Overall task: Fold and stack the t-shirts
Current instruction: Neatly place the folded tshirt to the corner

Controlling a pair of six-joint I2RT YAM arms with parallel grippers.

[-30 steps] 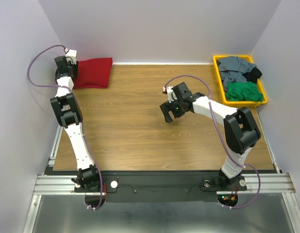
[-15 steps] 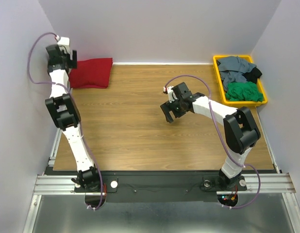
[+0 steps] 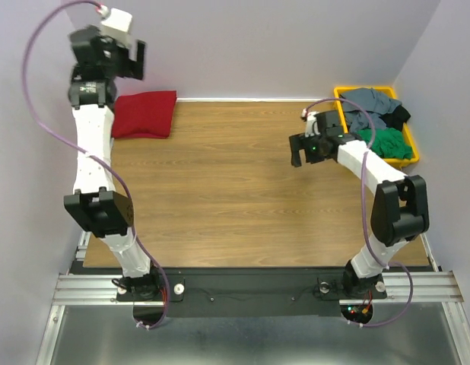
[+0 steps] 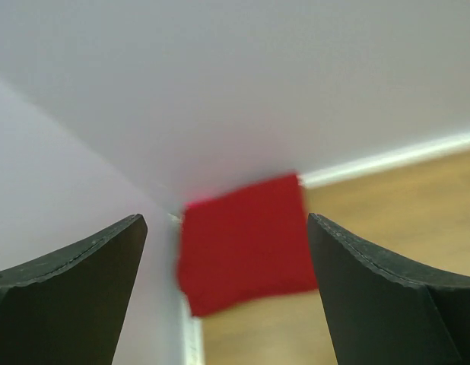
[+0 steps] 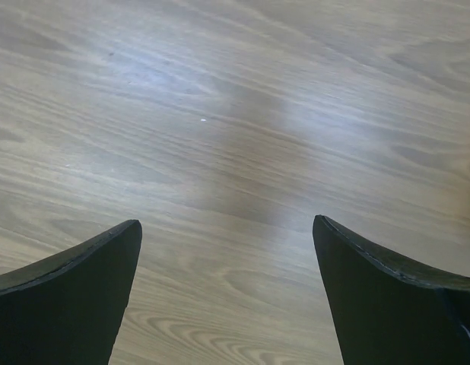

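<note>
Folded dark red fabric t-shirt (image 3: pixel 145 114) released.
Left gripper (image 3: pixel 128 59) rose above it, wide open, empty; right gripper (image 3: pixel 305 148) likewise, far from it.

- the folded dark-red fabric t-shirt (image 4: pixel 242 243) is really smeary in the left wrist view, with soft edges and no folds I can make out
- both wrist views chop the black fingers (image 4: pixel 68 296) off at the bottom edge
- can't count the crumpled grey, green and black t-shirts (image 3: pixel 376 114) in the yellow plastic bin (image 3: pixel 406 160), and the right arm covers part of its left wall
</note>
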